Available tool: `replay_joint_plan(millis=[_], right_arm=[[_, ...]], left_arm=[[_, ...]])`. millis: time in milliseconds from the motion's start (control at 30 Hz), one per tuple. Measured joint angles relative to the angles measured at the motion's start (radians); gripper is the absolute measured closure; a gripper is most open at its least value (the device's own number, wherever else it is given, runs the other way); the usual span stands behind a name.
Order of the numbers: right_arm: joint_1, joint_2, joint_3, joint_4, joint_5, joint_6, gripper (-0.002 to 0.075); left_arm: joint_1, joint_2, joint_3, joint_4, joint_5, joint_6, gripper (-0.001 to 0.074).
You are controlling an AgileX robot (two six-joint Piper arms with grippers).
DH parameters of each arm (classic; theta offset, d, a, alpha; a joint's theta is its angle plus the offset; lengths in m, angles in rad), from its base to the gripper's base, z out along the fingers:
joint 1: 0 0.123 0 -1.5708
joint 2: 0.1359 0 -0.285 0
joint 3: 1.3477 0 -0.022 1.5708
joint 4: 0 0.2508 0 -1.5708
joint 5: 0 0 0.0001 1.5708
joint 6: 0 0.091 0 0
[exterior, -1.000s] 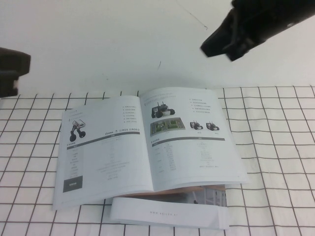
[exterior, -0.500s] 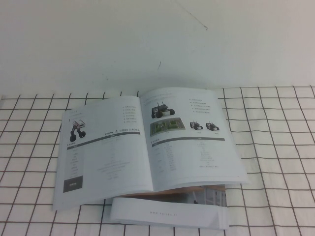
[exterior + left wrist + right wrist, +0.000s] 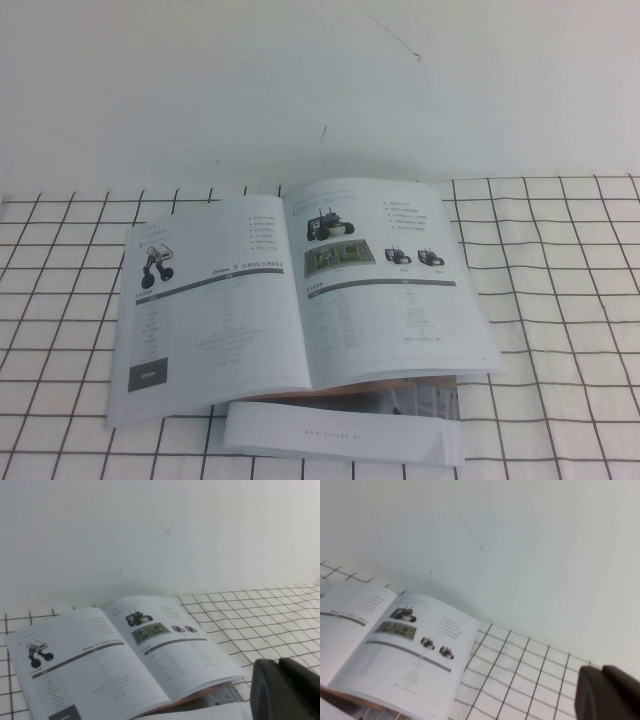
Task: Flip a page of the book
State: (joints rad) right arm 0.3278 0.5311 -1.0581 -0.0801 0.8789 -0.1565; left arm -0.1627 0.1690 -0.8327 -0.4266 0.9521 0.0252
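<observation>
The book [image 3: 400, 310] lies open and flat on the checked cloth, also seen in the left wrist view [image 3: 165, 655] and the right wrist view [image 3: 405, 660]. The page [image 3: 215, 310] rests on the left half, showing a rover photo, a grey bar and a small dark box. Neither arm shows in the high view. My left gripper [image 3: 276, 666] hovers off the book's near right corner, shut and holding nothing. My right gripper [image 3: 601, 672] is well to the right of the book over the cloth, shut and holding nothing.
A white booklet [image 3: 340, 435] with a photo on its cover lies under the book's near edge and sticks out toward me. The white cloth with a black grid [image 3: 560, 300] covers the near table. Behind it is a bare white surface [image 3: 300, 90].
Both arms have left the high view: the right one from the upper right, the left one from the left edge. The book and its pages have not moved.
</observation>
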Motion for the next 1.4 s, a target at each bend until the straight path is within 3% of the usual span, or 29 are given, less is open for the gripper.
replay_joint_plan(millis=[267,500,867,1200,1400], right_arm=[[0.000,-0.113,0.428,0.015,-0.329,0.009,0.0725],[0.000,-0.114,0.602,-0.016,-0.565,0.001,0.0725],[0.000,-0.114,0.686,-0.020,-0.530,0.004,0.0725],[0.000,-0.114,0.707,-0.020,-0.450,0.004,0.0725],[0.000,-0.151,0.717,-0.020,-0.430,0.004,0.0725]], left_arm=[[0.000,-0.022,0.227,0.134,-0.227,-0.025,0.0738],[0.000,0.003,0.464,0.153,-0.507,-0.019,0.0738],[0.000,0.007,0.574,0.155,-0.521,-0.019,0.0737],[0.000,0.002,0.602,0.156,-0.425,-0.019,0.0738],[0.036,-0.061,0.677,0.146,-0.421,-0.025,0.0738]])
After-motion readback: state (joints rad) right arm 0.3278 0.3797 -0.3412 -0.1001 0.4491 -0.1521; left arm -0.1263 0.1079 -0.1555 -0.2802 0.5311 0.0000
